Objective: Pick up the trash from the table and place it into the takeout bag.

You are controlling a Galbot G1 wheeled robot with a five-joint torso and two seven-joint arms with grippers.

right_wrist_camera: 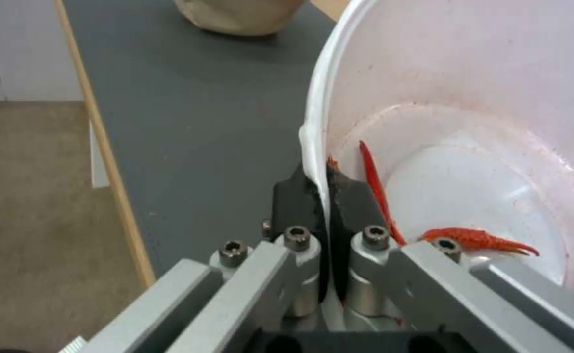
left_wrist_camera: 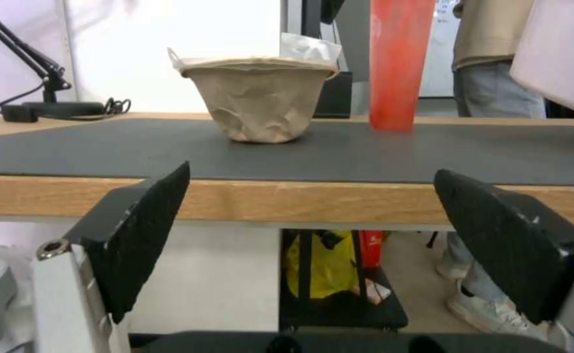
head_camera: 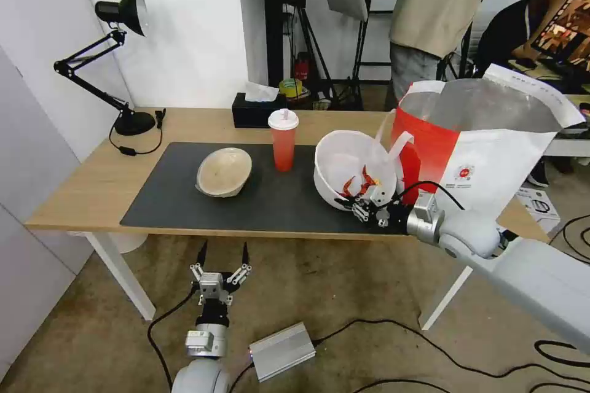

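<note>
Right gripper [head_camera: 367, 209] at centre-right of the head view, clamped tight on the near rim of the white plastic bowl [head_camera: 350, 166], one finger inside, one outside; a rim pinch suits a wide bowl that the jaws cannot span. The bowl sits tilted on the dark grey mat [head_camera: 178, 196], red food scraps [head_camera: 362, 184] pooled low, just beside the takeout bag [head_camera: 485, 153], whose mouth gapes upward at right. Translucent red cup [head_camera: 283, 139] and beige bowl [head_camera: 224, 172] wait on the mat, centre-left. Left gripper [head_camera: 222, 258] hangs below the table [head_camera: 74, 190] edge, fingers spread wide, holding nothing.
</note>
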